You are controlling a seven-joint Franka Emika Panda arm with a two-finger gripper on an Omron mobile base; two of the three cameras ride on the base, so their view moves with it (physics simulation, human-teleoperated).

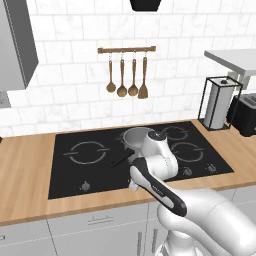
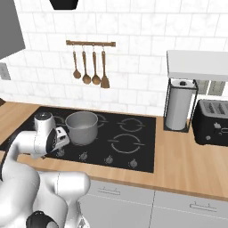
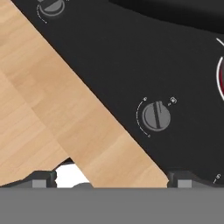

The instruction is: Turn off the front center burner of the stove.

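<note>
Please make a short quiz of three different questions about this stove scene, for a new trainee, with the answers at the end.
1. True or false: the gripper is shut on a knob.
2. What stands on the stove? A) a kettle B) a grey pot C) a frying pan
3. Fill in: the utensils on the wall rail number ____.

Key:
1. False; the jaws stand open above the front edge, touching no knob.
2. B, the pot.
3. Four.

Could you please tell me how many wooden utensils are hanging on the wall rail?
4: three spoons side by side, then a spatula at the right end of the rail.
</note>
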